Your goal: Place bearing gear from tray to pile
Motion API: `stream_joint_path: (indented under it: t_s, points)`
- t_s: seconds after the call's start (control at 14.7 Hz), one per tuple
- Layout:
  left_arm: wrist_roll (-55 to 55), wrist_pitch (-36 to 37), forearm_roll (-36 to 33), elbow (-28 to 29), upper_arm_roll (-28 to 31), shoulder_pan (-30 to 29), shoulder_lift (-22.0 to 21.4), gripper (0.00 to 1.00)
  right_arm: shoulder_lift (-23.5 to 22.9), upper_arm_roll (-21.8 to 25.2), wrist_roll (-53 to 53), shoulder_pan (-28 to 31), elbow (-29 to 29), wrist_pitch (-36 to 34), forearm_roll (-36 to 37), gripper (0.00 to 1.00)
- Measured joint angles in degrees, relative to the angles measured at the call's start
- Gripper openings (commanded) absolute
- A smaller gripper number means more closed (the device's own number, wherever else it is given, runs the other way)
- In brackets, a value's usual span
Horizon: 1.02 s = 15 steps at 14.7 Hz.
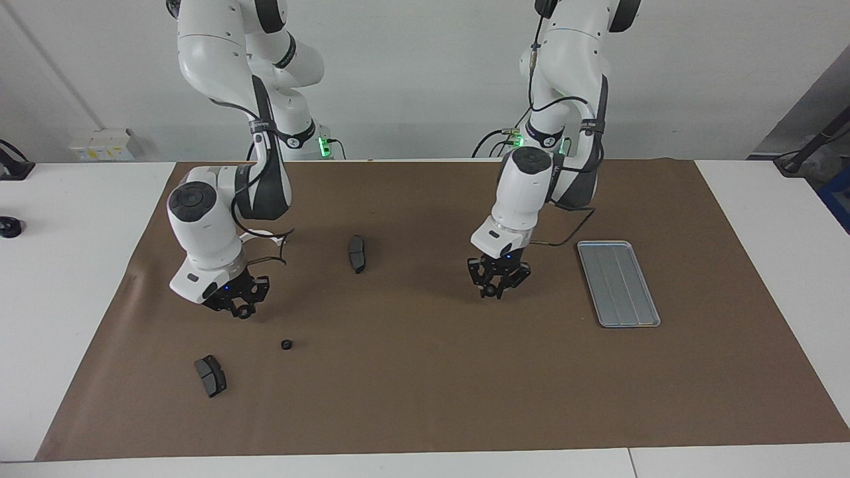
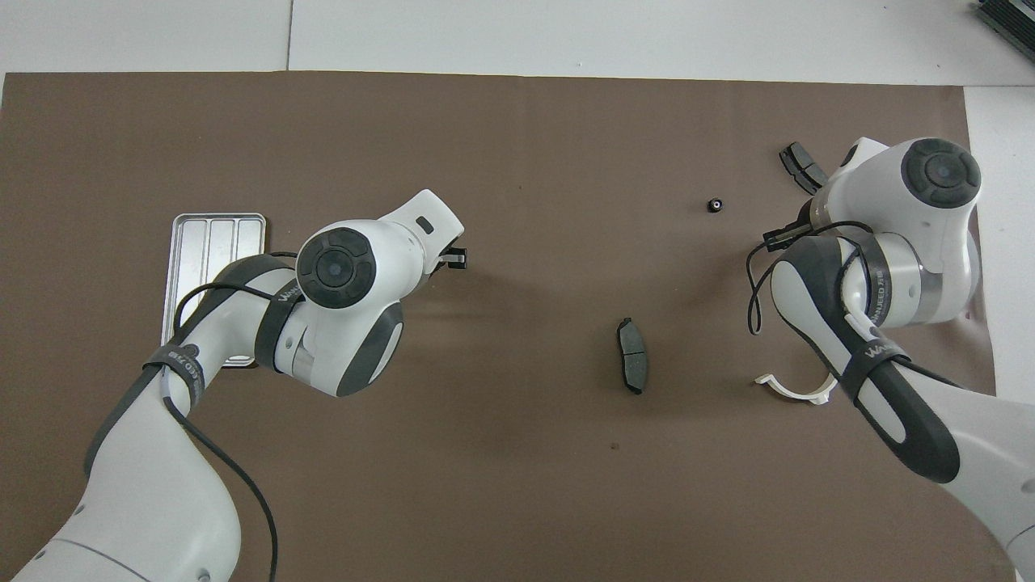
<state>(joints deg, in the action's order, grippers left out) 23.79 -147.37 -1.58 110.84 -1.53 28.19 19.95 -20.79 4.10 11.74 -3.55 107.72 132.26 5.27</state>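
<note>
The silver tray (image 1: pixel 617 282) (image 2: pixel 214 242) lies bare at the left arm's end of the mat. My left gripper (image 1: pixel 493 291) (image 2: pixel 457 259) hangs over the mat between the tray and a brake pad (image 1: pixel 357 253) (image 2: pixel 632 365), shut on a small dark bearing gear. My right gripper (image 1: pixel 242 311) hovers low over the pile area, shut on another round gear; its wrist hides it in the overhead view. One loose bearing gear (image 1: pixel 286 344) (image 2: pixel 715 205) lies on the mat beside a second brake pad (image 1: pixel 210 376) (image 2: pixel 800 167). The white half-ring bracket (image 2: pixel 796 388) is partly covered by the right arm.
A brown mat (image 1: pixel 425 398) covers most of the white table. A small black object (image 1: pixel 9 227) sits on the bare table past the right arm's end of the mat. Cables loop from both wrists.
</note>
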Motion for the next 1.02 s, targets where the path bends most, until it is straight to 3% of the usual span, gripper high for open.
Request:
stream_joint_path:
  t_s: [0.14, 0.2, 0.27, 0.34, 0.75, 0.89, 1.02]
  points:
    - [2.1, -0.5, -0.1, -1.8, 0.0, 1.9, 1.9, 0.00, 0.2, 0.0, 0.0, 0.5, 1.5, 1.5, -0.4, 0.26]
    - [2.7, -1.4, -0.1, -2.3, 0.0, 2.7, 2.8, 0.14, 0.2, 0.0, 0.0, 0.7, 1.8, 1.7, -0.4, 0.41]
    - [3.1, -2.5, -0.1, -2.6, -0.1, 3.3, 3.7, 0.60, 0.2, 0.0, 0.0, 0.9, 2.0, 1.8, -0.5, 0.95]
    - [3.3, -3.3, -0.1, -2.7, -0.1, 3.6, 4.4, 1.00, 0.2, 0.0, 0.0, 1.2, 2.1, 1.8, -0.5, 1.00]
    - [3.6, -3.7, -0.1, -4.8, 0.4, 3.6, 4.5, 1.00, 1.0, -1.1, -0.2, 1.1, 0.7, 3.2, -0.7, 1.00]
    - [3.6, -1.7, -0.1, -5.1, 0.9, 2.0, 2.4, 1.00, 2.8, -3.6, -3.9, 0.9, -0.3, 1.9, -0.9, 1.00]
    - [2.4, 4.9, -0.1, -5.2, 1.1, -1.0, -1.4, 1.00, 4.0, -6.5, -11.7, -0.8, -2.5, -2.0, -0.9, 1.00]
